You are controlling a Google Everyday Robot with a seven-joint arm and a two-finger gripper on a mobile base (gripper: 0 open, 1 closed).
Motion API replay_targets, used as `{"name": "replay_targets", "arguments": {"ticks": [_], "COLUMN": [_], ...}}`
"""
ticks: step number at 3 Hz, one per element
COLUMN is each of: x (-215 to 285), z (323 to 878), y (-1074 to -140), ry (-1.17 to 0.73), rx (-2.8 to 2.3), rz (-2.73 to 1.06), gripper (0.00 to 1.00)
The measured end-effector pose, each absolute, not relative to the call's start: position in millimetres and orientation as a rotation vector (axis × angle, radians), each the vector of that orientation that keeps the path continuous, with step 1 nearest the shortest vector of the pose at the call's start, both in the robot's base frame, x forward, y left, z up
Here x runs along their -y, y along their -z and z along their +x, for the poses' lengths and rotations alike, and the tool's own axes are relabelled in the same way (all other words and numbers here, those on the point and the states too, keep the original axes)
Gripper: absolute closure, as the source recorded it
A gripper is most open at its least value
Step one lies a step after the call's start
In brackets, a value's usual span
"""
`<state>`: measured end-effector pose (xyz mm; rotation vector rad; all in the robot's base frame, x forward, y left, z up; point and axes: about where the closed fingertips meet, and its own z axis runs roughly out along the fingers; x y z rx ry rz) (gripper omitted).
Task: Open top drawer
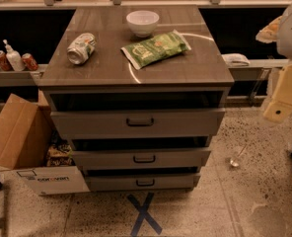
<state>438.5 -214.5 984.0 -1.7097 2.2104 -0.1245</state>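
Note:
The top drawer [87, 124] is the widest and tallest of three grey drawer fronts in the cabinet. Its small dark pull handle [140, 122] sits at the middle of the front. The drawer stands pulled out a little, with a dark gap above its front edge. My gripper [282, 98] shows as pale beige parts at the right edge of the view. It hangs in the air to the right of the cabinet, well apart from the handle, and holds nothing that I can see.
The middle drawer [144, 158] and bottom drawer [145, 182] are also slightly out. On the cabinet top lie a white bowl [142, 22], a green chip bag [155, 48] and a tipped can [81, 48]. An open cardboard box [18, 137] stands at the left. A blue tape X [143, 214] marks the floor.

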Motion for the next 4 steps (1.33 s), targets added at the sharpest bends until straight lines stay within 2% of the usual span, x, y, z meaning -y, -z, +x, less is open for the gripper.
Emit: {"name": "replay_targets", "arguments": {"ticks": [2,3,4], "x": [208,197,185], "z": [445,454,470], "y": [-960,-906,-835], "ry": [0.105,0.016,-0.161], "rx": [-2.144,-2.041,-1.948], "rz": [-1.777,-1.877,-1.947], "gripper": [0.0,0.0,0.0]}}
